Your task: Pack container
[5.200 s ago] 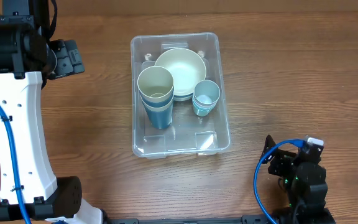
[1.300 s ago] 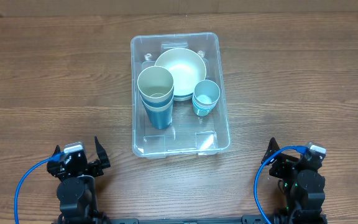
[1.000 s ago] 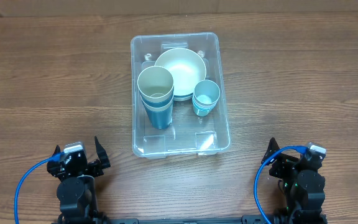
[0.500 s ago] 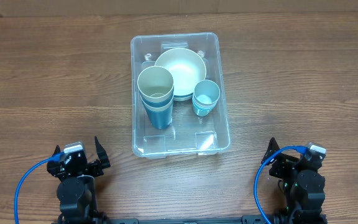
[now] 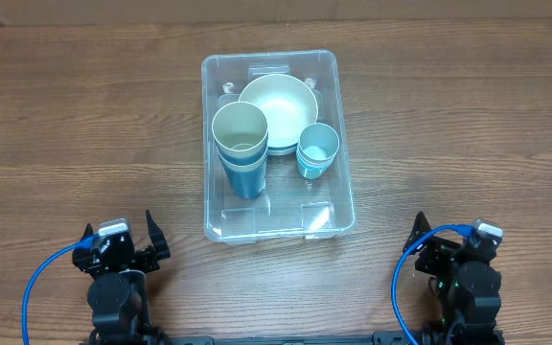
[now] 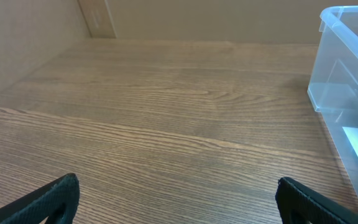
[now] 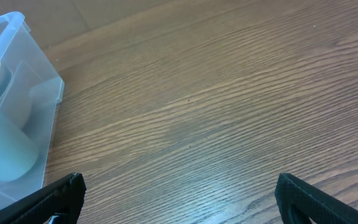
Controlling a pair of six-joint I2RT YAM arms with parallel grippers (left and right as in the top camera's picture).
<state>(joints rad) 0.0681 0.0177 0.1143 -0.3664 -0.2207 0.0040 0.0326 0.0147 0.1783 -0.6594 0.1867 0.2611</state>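
At bottom left, left end effector (image 5: 121, 235) has returned.

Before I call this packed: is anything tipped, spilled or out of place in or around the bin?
Nothing stands out. The tall cup stack, cream bowl and small blue cup stack all sit upright inside the clear container. The left claw and right claw are open, well apart from it.

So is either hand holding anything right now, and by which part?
Nothing is held. The left hand and right hand are both open and empty, apart from the bin.
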